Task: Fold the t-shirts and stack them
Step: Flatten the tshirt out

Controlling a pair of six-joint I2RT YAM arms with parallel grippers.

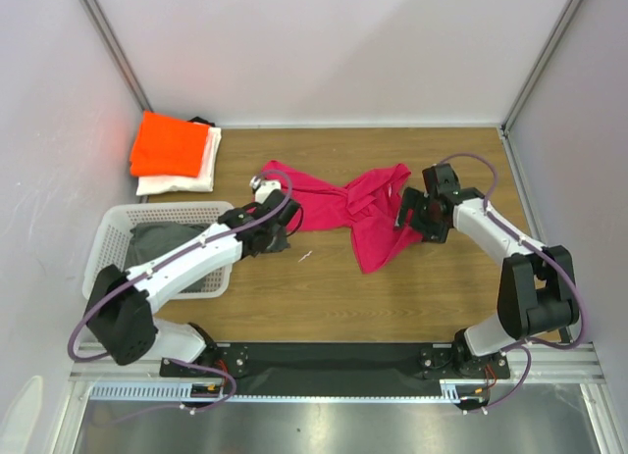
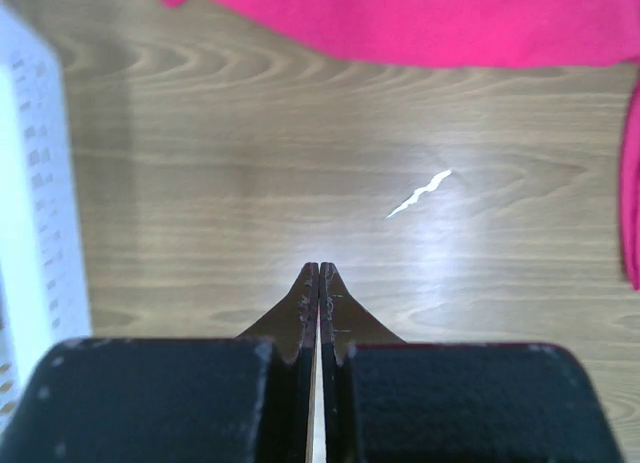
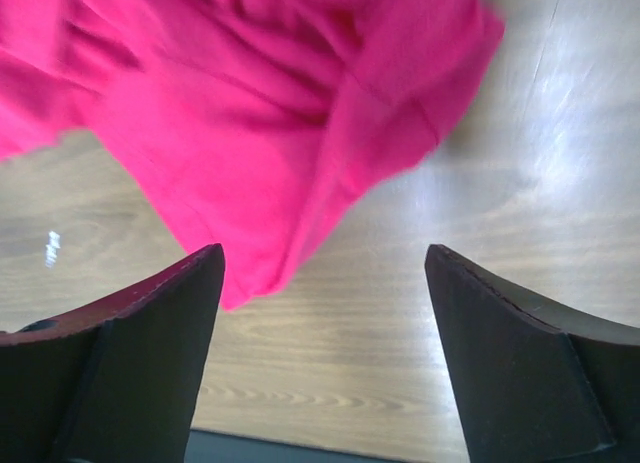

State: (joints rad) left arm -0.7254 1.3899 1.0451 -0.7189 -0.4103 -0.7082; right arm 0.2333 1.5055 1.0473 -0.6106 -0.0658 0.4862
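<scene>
Magenta-pink t-shirt [image 1: 343,214] lies crumpled on tabletop [image 1: 392,297]. Left gripper [image 2: 319,275] fully closed, empty, over bare wood; right gripper [image 3: 322,263] spread wide at shirt's edge, gripping nothing.

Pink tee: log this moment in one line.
pink tee: crumpled, unfolded, mid-table | left jaws: shut, empty | right jaws: open, at tee's right edge | orange tee: folded on white tee

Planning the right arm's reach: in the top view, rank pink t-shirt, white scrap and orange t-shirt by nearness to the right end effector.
From the right end effector:
1. pink t-shirt, right beside it
2. white scrap, mid-table
3. orange t-shirt, far-left corner
</scene>
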